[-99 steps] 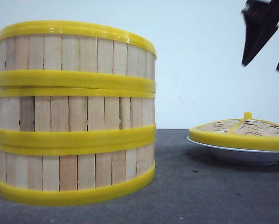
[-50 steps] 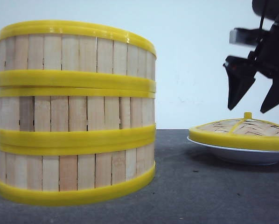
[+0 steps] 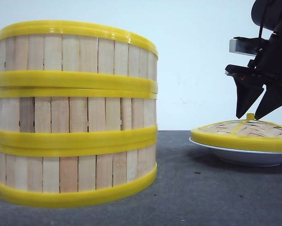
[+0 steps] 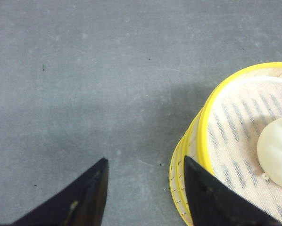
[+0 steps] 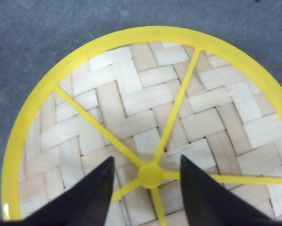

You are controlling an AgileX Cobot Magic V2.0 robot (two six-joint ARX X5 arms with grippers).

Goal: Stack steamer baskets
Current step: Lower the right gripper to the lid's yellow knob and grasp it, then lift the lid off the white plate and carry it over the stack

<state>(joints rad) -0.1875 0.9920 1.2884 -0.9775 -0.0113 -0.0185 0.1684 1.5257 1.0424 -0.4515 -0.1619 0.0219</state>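
Note:
Three steamer baskets (image 3: 75,113) stand stacked one on another at the left of the front view. From the left wrist view the top basket's yellow rim (image 4: 204,122) shows, with a white bun (image 4: 277,150) inside it. My left gripper (image 4: 145,160) hangs open over the grey table beside the stack, holding nothing. My right gripper (image 3: 248,117) is open just above the woven lid (image 3: 244,132), its fingertips on either side of the lid's yellow knob (image 5: 150,175). The right gripper (image 5: 146,159) grips nothing.
The domed lid (image 5: 131,94) lies on a shallow white plate (image 3: 244,157) at the right. Grey table (image 3: 178,188) stretches between the stack and the plate. A white wall stands behind.
My right gripper has come down from the upper right, open, until its tips straddle the lid's knob. The stack and lid have not moved.

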